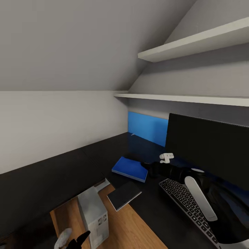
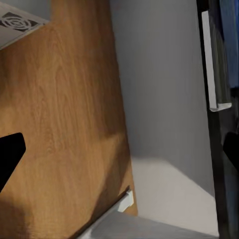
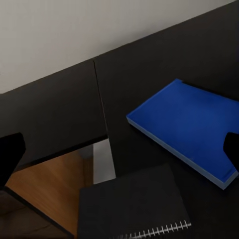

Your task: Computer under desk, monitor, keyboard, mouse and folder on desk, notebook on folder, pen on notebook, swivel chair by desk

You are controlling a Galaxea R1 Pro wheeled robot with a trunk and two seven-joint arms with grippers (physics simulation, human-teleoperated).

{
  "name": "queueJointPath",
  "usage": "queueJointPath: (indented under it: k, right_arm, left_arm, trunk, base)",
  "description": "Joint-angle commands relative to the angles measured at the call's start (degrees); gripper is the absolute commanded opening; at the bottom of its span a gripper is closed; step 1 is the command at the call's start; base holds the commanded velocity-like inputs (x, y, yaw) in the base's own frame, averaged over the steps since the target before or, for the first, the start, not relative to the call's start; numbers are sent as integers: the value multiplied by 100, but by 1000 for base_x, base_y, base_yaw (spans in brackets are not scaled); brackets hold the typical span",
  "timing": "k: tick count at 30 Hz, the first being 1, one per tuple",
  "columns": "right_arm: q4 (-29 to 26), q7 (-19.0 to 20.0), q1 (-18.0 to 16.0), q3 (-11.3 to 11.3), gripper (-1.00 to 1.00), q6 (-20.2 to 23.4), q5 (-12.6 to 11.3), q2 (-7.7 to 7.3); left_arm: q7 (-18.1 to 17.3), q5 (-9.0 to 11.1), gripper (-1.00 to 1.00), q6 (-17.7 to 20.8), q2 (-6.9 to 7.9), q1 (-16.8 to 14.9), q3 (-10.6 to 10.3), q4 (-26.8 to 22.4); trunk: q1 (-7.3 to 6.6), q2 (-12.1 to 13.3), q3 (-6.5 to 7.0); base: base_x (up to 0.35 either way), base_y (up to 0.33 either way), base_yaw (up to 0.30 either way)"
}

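Folder (image 1: 130, 168) on the desk (image 1: 45, 180), notebook (image 1: 123, 194) beside it.
Right gripper (image 1: 149, 168) hovers spread by the folder; keyboard (image 1: 188, 204) fronts the monitor (image 1: 211, 152); computer (image 1: 93, 214) sits under the desk. Left gripper (image 1: 77, 240): empty, beside the computer.

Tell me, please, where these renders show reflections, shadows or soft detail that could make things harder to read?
Head view: the glossy desk mirrors the blue back panel near the monitor; the keyboard keys stay legible. Left wrist view: a broad soft shadow lies across the wood floor. Right wrist view: the folder is crisp, while the dark notebook nearly merges with the desktop.
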Motion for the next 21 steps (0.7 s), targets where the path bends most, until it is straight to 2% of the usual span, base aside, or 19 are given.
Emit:
queueJointPath:
  k: [1,9,14,17,18,19,21]
  right_arm:
    - [-3,33,-5,28,100,19,37,-2]
    - [-3,31,-5,183,100,17,44,0]
    - [-3,31,-5,224,100,16,52,0]
    - [-4,31,-5,231,100,13,54,-3]
    - [-4,31,-5,234,100,15,55,-5]
    - [-4,31,-5,234,100,15,55,-5]
    - [-4,31,-5,235,100,16,55,-7]
  left_arm:
    - [24,38,100,155,-30,-74,11,-16]
    - [6,83,100,909,-142,-532,302,25]
    - [-66,105,100,1333,-215,-775,405,214]
    - [-202,113,100,1488,-289,-971,474,424]
    - [-368,114,100,1611,-340,-1102,534,595]
    - [-368,114,100,1611,-340,-1102,534,595]
    - [-622,108,100,1733,-391,-1203,588,788]
  trunk:
    - [0,-4,-6]
    - [0,-4,-6]
    - [0,-4,-6]
    - [0,-4,-6]
    - [0,-4,-6]
    - [0,-4,-6]
    - [0,-4,-6]
  base:
    - [0,0,0]
    - [0,0,0]
    - [0,0,0]
    - [0,0,0]
    - [0,0,0]
    - [0,0,0]
    - [0,0,0]
